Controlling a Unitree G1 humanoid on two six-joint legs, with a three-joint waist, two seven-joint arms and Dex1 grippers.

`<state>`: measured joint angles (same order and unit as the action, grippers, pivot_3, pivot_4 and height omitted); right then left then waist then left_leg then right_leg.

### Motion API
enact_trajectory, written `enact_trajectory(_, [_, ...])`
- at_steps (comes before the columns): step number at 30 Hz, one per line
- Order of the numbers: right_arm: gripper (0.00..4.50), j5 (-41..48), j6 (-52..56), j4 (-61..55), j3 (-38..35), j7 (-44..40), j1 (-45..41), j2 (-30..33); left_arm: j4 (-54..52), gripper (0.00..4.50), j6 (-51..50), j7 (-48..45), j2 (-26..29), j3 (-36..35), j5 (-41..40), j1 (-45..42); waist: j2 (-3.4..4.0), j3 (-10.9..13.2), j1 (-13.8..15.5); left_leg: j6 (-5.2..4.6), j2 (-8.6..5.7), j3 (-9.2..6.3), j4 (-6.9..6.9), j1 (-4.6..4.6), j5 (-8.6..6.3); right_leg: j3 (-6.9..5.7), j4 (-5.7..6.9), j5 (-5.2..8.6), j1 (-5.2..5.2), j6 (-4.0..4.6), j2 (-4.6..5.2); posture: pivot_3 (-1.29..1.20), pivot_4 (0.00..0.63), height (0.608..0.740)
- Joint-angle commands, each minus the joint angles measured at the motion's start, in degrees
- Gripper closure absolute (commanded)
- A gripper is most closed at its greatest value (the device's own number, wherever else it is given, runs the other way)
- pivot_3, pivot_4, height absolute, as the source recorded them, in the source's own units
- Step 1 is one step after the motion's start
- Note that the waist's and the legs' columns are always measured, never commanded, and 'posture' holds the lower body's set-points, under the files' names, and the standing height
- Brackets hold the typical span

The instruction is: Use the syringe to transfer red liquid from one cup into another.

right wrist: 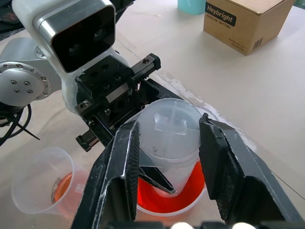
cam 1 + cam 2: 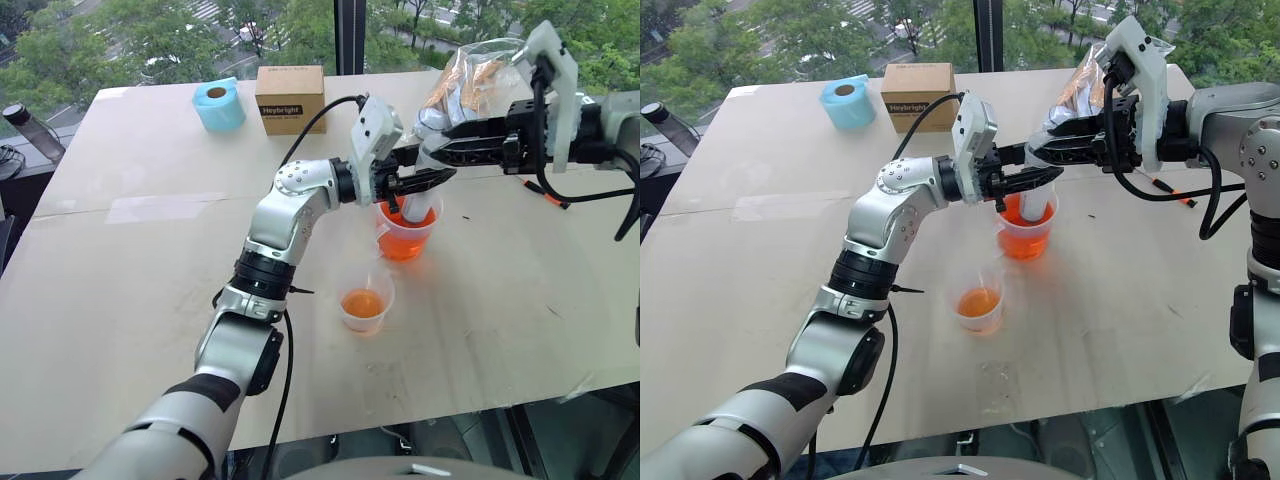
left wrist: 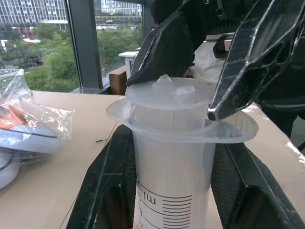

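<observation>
The syringe [image 2: 414,206] stands upright with its tip down in the measuring cup [image 2: 404,246], which holds red liquid [image 2: 398,240]. My left gripper [image 2: 438,179] reaches in from the left and is shut on the clear barrel [image 3: 171,162], just under the flange. My right gripper [image 1: 169,143] comes from the right, and its fingers [image 3: 248,62] press both sides of the plunger's top disc [image 1: 167,125]. The smaller cup [image 2: 366,298] stands nearer me on the table with a little red liquid [image 2: 362,303] in its bottom.
At the table's far side are a blue roll [image 2: 219,105], a cardboard box [image 2: 290,98] and a crumpled plastic bag [image 2: 468,78]. A thin orange-handled tool [image 2: 546,196] lies to the right under my right arm. A dark bottle [image 2: 28,130] stands off the left edge.
</observation>
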<state>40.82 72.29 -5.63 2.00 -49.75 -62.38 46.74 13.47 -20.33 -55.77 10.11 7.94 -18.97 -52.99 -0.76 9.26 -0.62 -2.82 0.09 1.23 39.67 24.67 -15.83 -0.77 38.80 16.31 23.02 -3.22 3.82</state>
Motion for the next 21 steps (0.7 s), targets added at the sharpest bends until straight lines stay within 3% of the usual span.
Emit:
enact_trajectory(1, [3.15, 0.3, -0.5, 1.0, -4.6, 1.4, -4.8, 0.1, 0.1, 3.01, 1.0, -0.9, 0.0, 1.3, 0.7, 0.5, 0.00, 0.0, 0.0, 0.00, 0.00, 0.00, 0.00, 0.00, 0.00, 0.00, 0.00, 0.00, 0.00, 0.00, 0.00, 0.00, 0.150, 0.740])
enact_trajectory(21, [3.15, 0.6, -0.5, 9.7, -7.4, 4.4, -10.4, 0.1, 1.0, 3.01, 1.5, -0.9, 0.2, 1.2, 0.7, 0.9, 0.00, 0.0, 0.0, 0.00, 0.00, 0.01, 0.00, 0.00, 0.00, -0.02, 0.00, 0.00, 0.00, 0.00, -0.01, 0.00, 0.150, 0.740])
